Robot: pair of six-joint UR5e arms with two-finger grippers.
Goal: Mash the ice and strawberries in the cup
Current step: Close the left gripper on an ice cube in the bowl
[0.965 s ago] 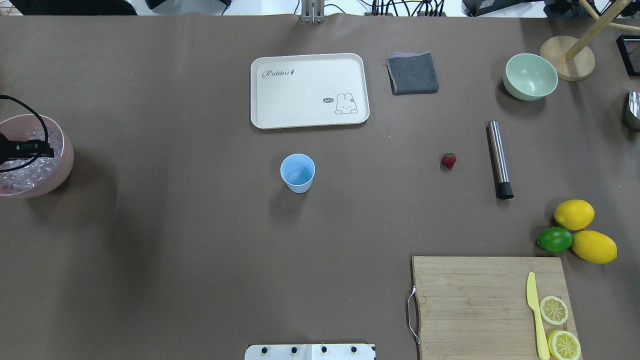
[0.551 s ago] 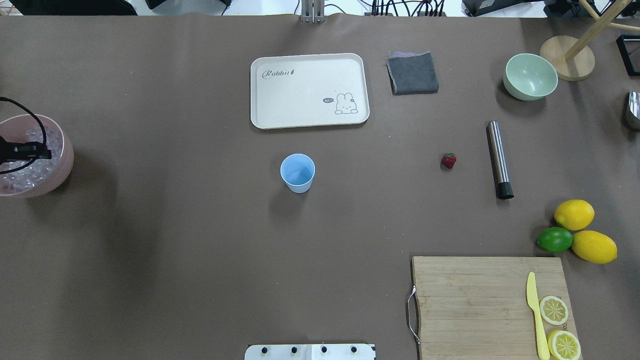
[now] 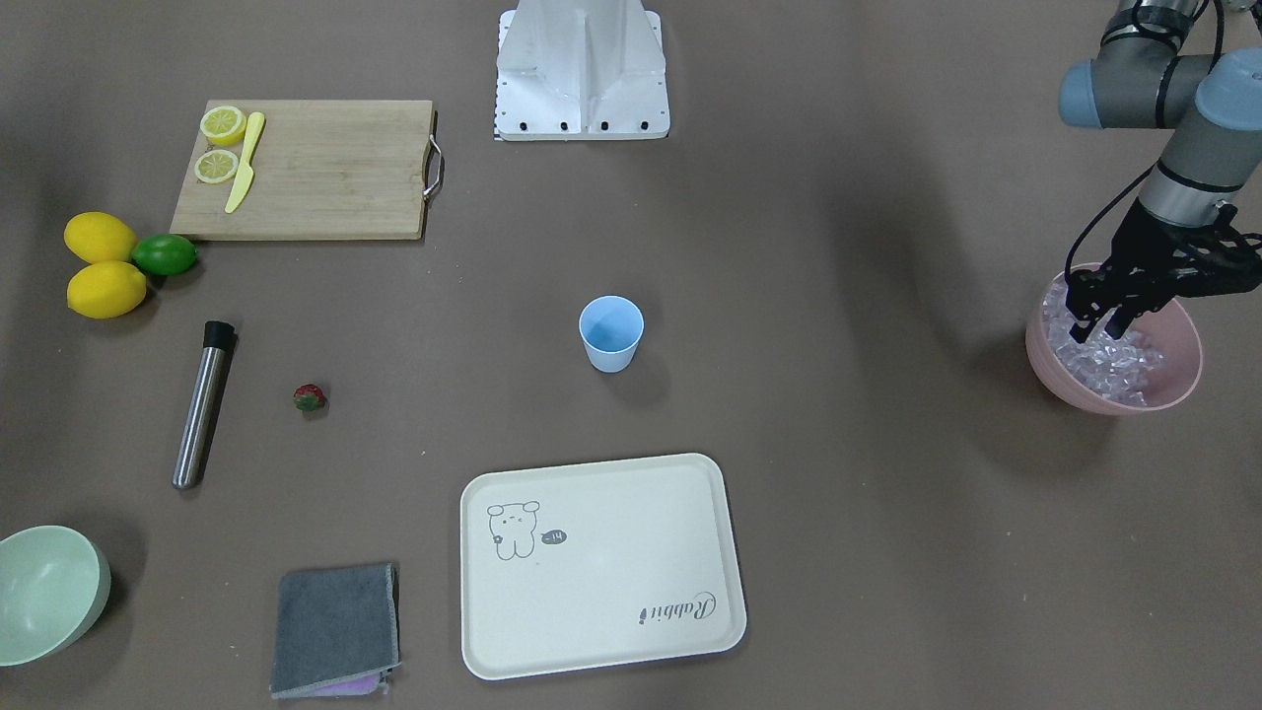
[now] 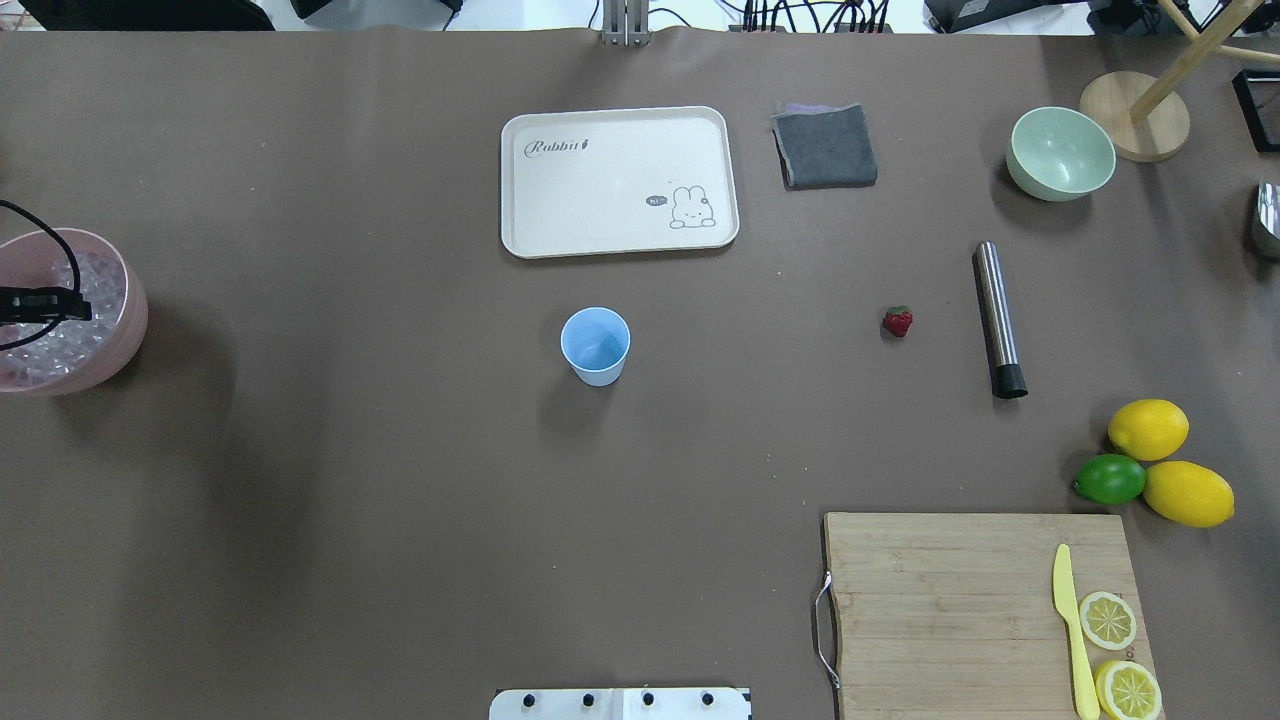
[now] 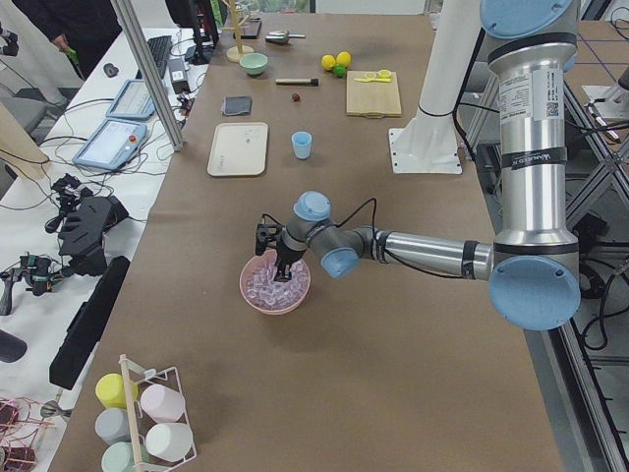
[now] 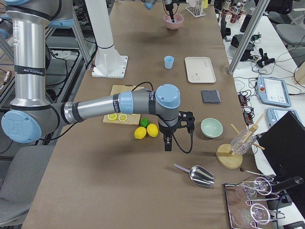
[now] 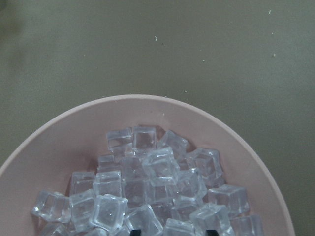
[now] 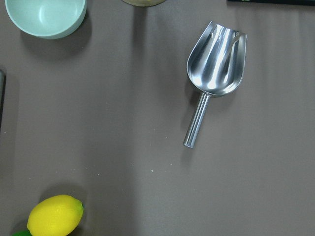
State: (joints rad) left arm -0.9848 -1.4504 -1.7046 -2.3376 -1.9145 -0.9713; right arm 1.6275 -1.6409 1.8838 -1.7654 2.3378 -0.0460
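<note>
One cup (image 4: pixel 596 345), light blue and upright, stands alone near the table's middle, just in front of one cream tray (image 4: pixel 600 200). The tray carries the only legible writing, the word "Rabbit", plus a rabbit drawing with a speech bubble too small to read. One strawberry (image 4: pixel 898 321) lies on the table well to the right of the cup, beside one steel cylinder with a black end (image 4: pixel 998 318). The ice (image 7: pixel 147 187), many clear cubes, is heaped in one pink bowl (image 7: pixel 64 142) at the table's far left end.

The left gripper (image 3: pixel 1097 332) points down into this bowl. Its two fingers are spread apart at the heap's surface, with several cubes between them. The right gripper (image 6: pixel 167 144) hangs above the table near the fruit, and its finger spacing cannot be judged.

Two whole lemons (image 4: pixel 1148 428) (image 4: pixel 1188 493) touch one lime (image 4: pixel 1109 479). One wooden cutting board (image 4: pixel 950 600) bears two lemon slices (image 4: pixel 1107 619) (image 4: pixel 1128 690) and one yellow knife (image 4: pixel 1071 620). Also present are one folded grey cloth (image 4: pixel 825 147), one pale green bowl (image 4: pixel 1060 153) and one metal scoop (image 8: pixel 214 73).
</note>
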